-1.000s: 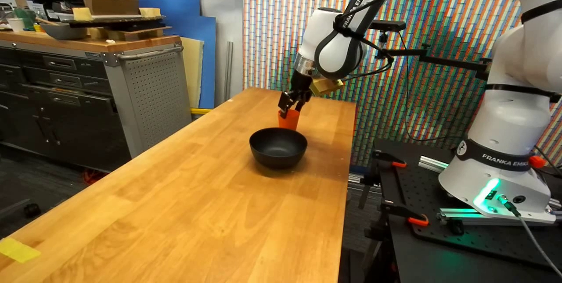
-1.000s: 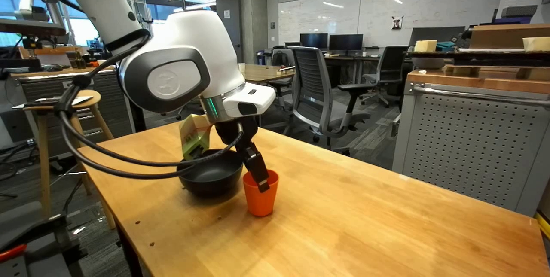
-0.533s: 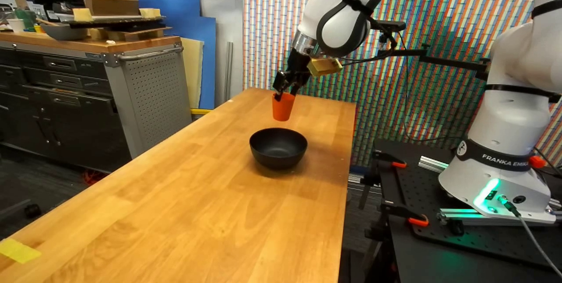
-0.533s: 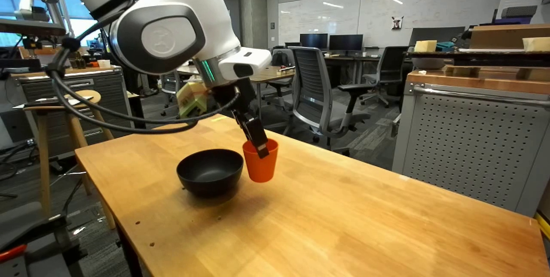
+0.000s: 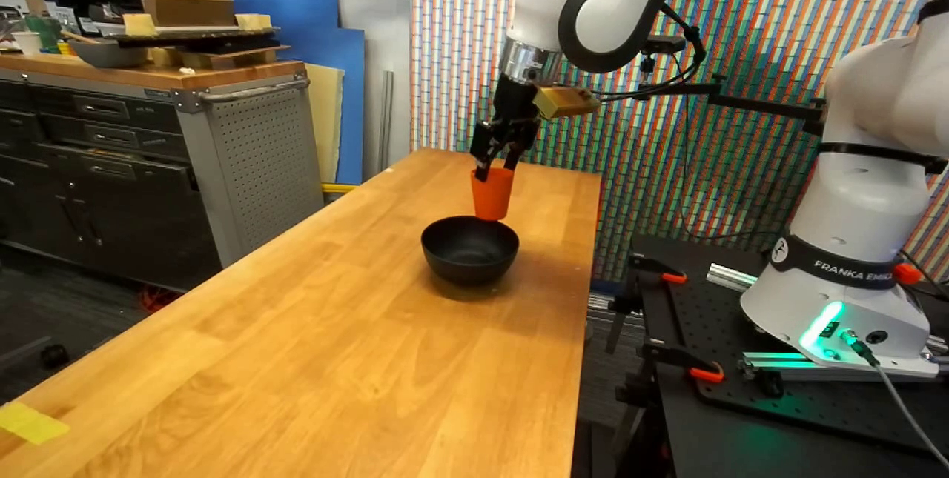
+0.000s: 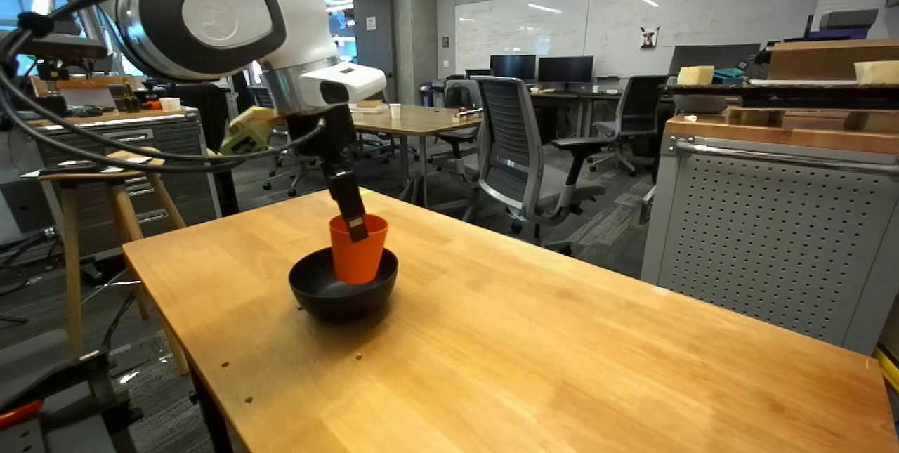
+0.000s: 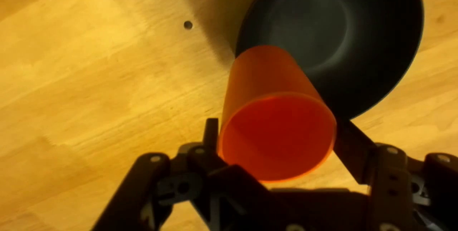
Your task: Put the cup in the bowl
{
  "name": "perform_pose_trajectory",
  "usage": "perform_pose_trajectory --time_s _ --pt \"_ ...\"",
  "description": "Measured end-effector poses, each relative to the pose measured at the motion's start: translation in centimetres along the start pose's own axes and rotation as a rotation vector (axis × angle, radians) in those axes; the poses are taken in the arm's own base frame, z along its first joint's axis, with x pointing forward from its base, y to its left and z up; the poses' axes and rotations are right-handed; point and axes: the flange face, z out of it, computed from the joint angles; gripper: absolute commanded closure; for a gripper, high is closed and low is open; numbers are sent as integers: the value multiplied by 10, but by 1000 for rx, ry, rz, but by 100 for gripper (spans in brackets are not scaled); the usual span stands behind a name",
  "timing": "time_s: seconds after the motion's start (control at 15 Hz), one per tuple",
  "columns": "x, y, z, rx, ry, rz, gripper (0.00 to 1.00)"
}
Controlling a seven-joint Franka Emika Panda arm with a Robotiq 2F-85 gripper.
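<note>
A round-seated wooden stool (image 6: 71, 256) stands at the far left of an exterior view, beyond the butcher-block table (image 6: 562, 340). On that table sits the bowl (image 6: 343, 305), black, matte, fairly deep and wide-mouthed. Just right of its middle comes the cup (image 6: 357, 261), held over it: orange-red plastic, plain and smooth, nearly upright, tapering from an open rim to a narrower base, its inside deeper red in the wrist view. Whether its base touches the bowl, I cannot tell. The gripper (image 5: 496, 170) pinches it from opposite sides near the rim. Farther right come a gray office chair (image 6: 507, 140), a wall-mounted whiteboard (image 6: 611, 31) and a tool cabinet (image 6: 779, 228) with a perforated side panel.
</note>
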Motion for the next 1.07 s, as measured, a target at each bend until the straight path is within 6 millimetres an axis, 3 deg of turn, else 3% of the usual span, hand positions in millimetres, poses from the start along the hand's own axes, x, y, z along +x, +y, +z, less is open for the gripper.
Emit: perform_pose_trajectory --time_s 0.33,0.6,1.07 --pt "-34 -33 1 15 -54 -25 45" --pt "-49 -56 0 61 -29 -58 45" --pt "-54 -57 20 104 60 -136 45"
